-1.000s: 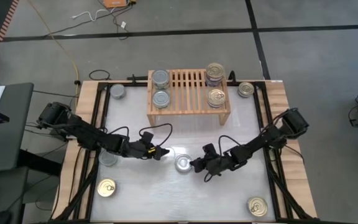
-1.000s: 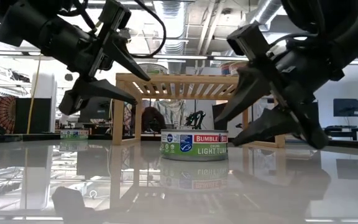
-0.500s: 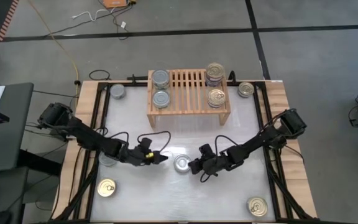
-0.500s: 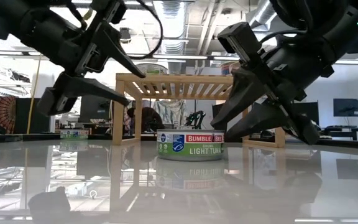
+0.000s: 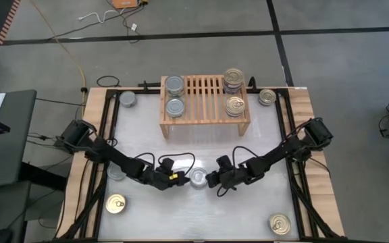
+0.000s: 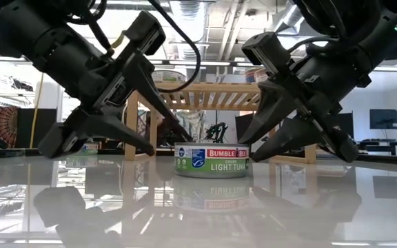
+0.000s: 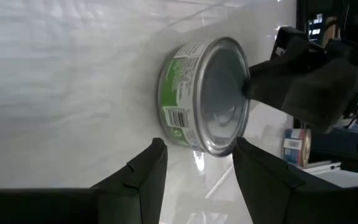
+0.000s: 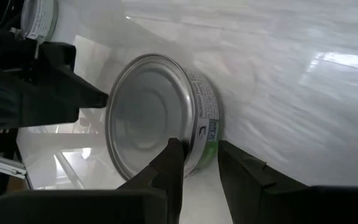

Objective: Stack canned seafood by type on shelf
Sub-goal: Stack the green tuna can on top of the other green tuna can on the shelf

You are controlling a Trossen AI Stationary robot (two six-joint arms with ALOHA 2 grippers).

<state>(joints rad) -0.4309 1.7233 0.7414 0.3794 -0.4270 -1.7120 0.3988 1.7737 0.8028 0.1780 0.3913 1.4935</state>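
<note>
Item: silver-topped tuna can [image 5: 198, 177], upright on the table [image 5: 248, 209], midway between the two grippers and well short of the shelf [image 5: 204, 101].

Left gripper [image 5: 178, 178]: fingers spread, empty; tips low at the can's near side, just beside its wall. In the left wrist view the can [image 7: 205, 94] sits just beyond the two fingertips [image 7: 156, 149], not yet between them.

Right gripper [image 5: 210, 179]: fingers parted narrowly, holding nothing; tips against or just beside the can's opposite rim. Actual contact cannot be told from the right wrist view, where the can [image 8: 160, 112] fills the space ahead of the fingertips [image 8: 173, 149].

Handling, judged: rigid metal, dense for its size, not fragile. Smooth wall and glossy tabletop suggest it slides readily when nudged. Best taken across the side wall, fingers on opposite sides below the rim.

Shelf stock: silver-topped cans [image 5: 174, 86] at one end, gold-topped cans [image 5: 234, 104] at the other.
</note>
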